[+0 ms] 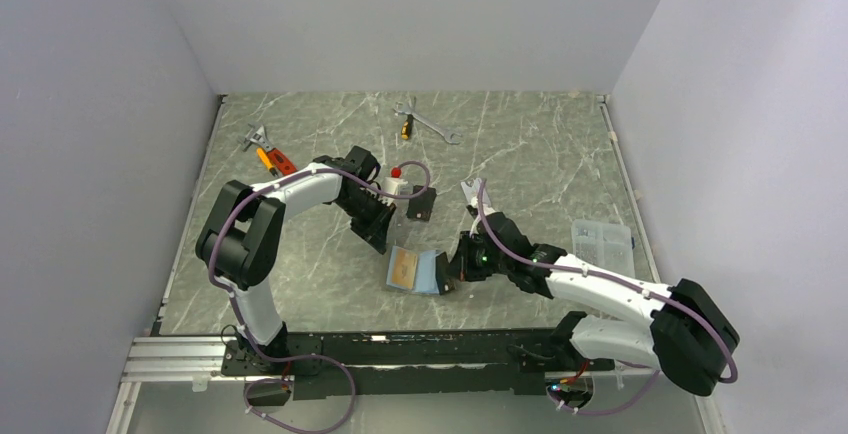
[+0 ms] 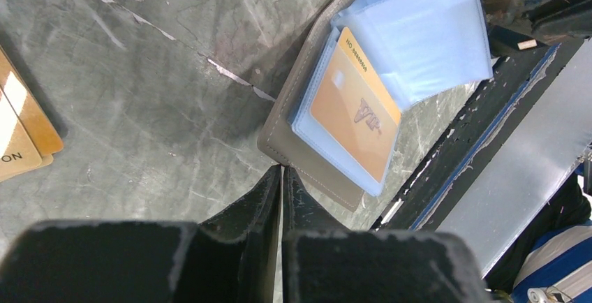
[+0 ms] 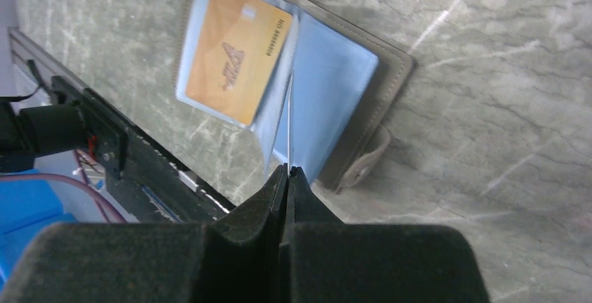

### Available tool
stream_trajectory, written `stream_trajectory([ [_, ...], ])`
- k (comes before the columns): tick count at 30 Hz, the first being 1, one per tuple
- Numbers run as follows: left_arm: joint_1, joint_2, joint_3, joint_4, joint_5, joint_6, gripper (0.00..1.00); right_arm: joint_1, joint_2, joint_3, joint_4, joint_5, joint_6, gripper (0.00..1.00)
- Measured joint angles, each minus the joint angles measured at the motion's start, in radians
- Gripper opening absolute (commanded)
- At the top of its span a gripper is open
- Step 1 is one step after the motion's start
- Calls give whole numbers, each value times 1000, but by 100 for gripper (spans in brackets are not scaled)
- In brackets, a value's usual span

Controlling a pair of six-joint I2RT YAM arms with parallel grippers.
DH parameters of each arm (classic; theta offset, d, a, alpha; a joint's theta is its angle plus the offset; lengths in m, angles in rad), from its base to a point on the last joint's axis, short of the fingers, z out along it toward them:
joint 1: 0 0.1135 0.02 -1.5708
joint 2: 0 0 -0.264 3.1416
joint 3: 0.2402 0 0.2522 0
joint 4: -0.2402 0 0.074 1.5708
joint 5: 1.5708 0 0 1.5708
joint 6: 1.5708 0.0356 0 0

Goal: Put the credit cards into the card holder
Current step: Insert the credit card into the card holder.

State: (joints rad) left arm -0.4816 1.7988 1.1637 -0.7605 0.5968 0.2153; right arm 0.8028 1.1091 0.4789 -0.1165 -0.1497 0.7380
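The card holder [image 1: 428, 274] lies open on the marble near the front rail, taupe cover [image 2: 317, 174] down and light blue sleeves up. An orange credit card [image 2: 356, 114] sits in its left sleeve [image 3: 234, 52]. My right gripper [image 3: 287, 170] is shut on the edge of a black card, holding it upright over the holder's cover [image 3: 398, 65]. My left gripper [image 2: 281, 170] is shut, with its tips touching the cover's far edge and nothing visible between them. A black card [image 1: 421, 204] and a silver-grey one [image 1: 470, 192] lie behind the holder.
Two tan card-like pieces [image 2: 17, 132] lie at the left edge of the left wrist view. A clear plastic box [image 1: 601, 244] stands at the right. An orange-handled tool [image 1: 275, 161] and a wrench [image 1: 430, 124] lie at the back. The black front rail [image 2: 489, 128] runs just beside the holder.
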Motion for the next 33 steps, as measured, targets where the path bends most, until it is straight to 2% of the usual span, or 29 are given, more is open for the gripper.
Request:
stream_trajectory([
  [5, 0, -3, 0, -9, -2, 9, 16, -1, 17, 0, 64, -31, 12, 0],
  [10, 5, -22, 3, -35, -24, 45, 25, 0, 124, 18, 152, -71, 29, 0],
  [14, 18, -53, 27, -65, -47, 110, 35, 2, 188, 33, 204, -96, 41, 0],
  [19, 47, -67, 86, -118, -45, 220, 42, 7, 237, 59, 258, -117, 53, 0],
  [26, 51, -74, 131, -166, -36, 346, 45, 16, 316, 81, 307, -122, 68, 0],
  [33, -37, -110, 72, -139, -46, 423, 44, 30, 417, 129, 327, -121, 85, 0],
])
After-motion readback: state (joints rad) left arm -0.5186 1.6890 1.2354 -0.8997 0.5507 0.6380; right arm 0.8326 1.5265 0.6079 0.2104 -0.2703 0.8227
